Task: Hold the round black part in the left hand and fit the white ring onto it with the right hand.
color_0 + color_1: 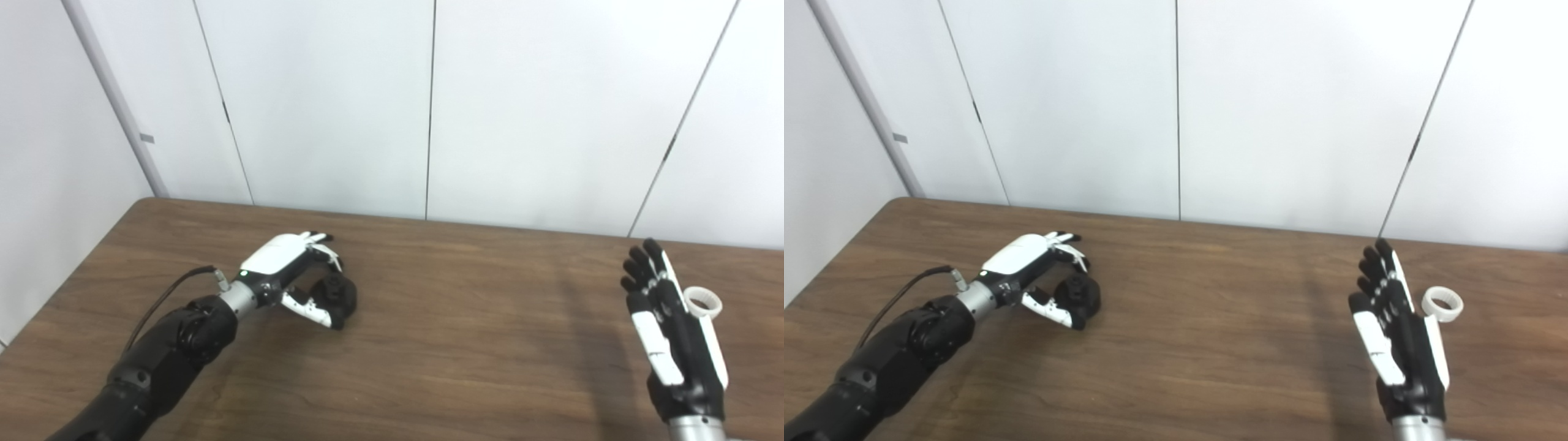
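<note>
The round black part (336,294) lies on the brown table (465,343) at the left. My left hand (294,269) is cupped around it, fingers arched just above it and thumb lying along its near side; the grip has not closed and the part rests on the table. The white ring (1443,303) lies on the table at the right. My right hand (1396,331) stands upright just left of the ring, open, fingers straight and apart, holding nothing. In the left eye view that hand partly covers the white ring (704,301).
The table's back edge runs along a white panelled wall (429,110). Its left edge (79,269) slants close by my left forearm. A black cable (165,294) loops off the left wrist.
</note>
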